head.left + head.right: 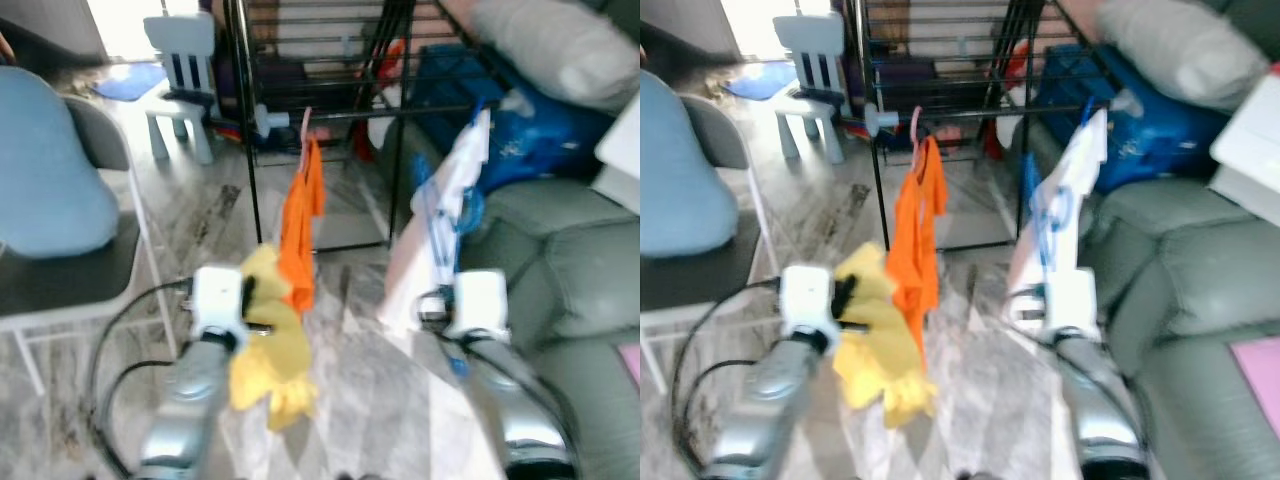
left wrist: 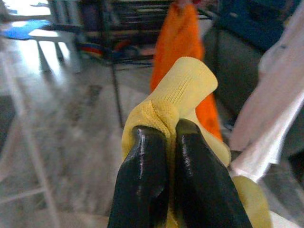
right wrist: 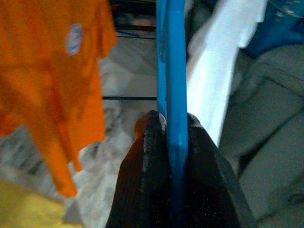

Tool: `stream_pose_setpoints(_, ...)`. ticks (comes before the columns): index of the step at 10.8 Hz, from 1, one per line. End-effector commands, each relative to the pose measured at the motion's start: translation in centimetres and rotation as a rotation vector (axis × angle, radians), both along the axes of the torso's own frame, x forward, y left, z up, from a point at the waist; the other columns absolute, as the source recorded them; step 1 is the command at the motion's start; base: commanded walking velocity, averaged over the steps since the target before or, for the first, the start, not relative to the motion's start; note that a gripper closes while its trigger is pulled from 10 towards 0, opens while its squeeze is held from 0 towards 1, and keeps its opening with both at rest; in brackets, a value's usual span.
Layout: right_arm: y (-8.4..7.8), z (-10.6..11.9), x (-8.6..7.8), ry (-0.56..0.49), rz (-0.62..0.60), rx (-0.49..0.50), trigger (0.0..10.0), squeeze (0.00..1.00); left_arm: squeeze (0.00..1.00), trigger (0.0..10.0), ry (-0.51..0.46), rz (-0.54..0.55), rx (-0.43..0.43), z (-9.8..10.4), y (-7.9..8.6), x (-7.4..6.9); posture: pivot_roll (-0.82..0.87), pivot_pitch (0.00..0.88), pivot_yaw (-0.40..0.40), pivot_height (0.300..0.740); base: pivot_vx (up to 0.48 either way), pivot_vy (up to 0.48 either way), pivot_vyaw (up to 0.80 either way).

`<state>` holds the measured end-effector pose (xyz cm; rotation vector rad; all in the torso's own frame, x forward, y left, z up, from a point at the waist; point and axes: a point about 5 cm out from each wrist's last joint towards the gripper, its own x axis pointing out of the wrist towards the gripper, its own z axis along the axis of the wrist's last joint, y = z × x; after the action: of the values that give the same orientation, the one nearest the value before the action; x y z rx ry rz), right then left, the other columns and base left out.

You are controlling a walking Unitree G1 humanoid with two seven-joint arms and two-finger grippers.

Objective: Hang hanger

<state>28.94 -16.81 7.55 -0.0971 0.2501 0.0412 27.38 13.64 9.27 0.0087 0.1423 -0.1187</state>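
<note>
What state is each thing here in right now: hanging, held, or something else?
orange shirt: hanging from the black rack on a pink hanger.
yellow garment: held up, pinched in the left gripper.
blue hanger: clamped upright in the right gripper.
white garment: draped beside the blue hanger.

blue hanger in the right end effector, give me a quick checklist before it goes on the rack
1. Right end effector shut on the blue hanger: ok.
2. White garment on that hanger: no.
3. Hanger hook over the black rack bar: not yet.
4. Free bar space beside the orange shirt already hanging: ok.
5. Left end effector shut on the yellow garment, low and clear of the bar: ok.
</note>
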Motion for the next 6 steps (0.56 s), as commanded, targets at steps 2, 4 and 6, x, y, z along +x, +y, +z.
stream_pose_setpoints(2, -0.31, 0.41, 0.25, -0.016, -0.009, 0.018, 10.0, 0.00, 0.00, 10.0, -0.025, -0.014, -0.006, 0.59, -0.48, 0.15, -0.12, 0.050, -0.010, 0.740, -0.274, 0.000, 0.00)
stream_pose_setpoints(4, -0.31, 0.37, 0.36, -0.007, -0.015, 0.032, 10.0, 0.00, 0.00, 10.0, -0.027, -0.019, -0.006, 0.65, -0.62, 0.21, -0.12, 0.048, -0.010, 0.740, -0.283, 0.000, -0.26)
stream_pose_setpoints(6, -0.23, 0.40, 0.54, -0.003, -0.011, 0.040, 10.0, 0.00, 0.00, 10.0, -0.028, -0.020, -0.005, 0.77, -0.63, 0.40, -0.12, 0.064, -0.011, 0.740, -0.281, 0.000, -0.51)
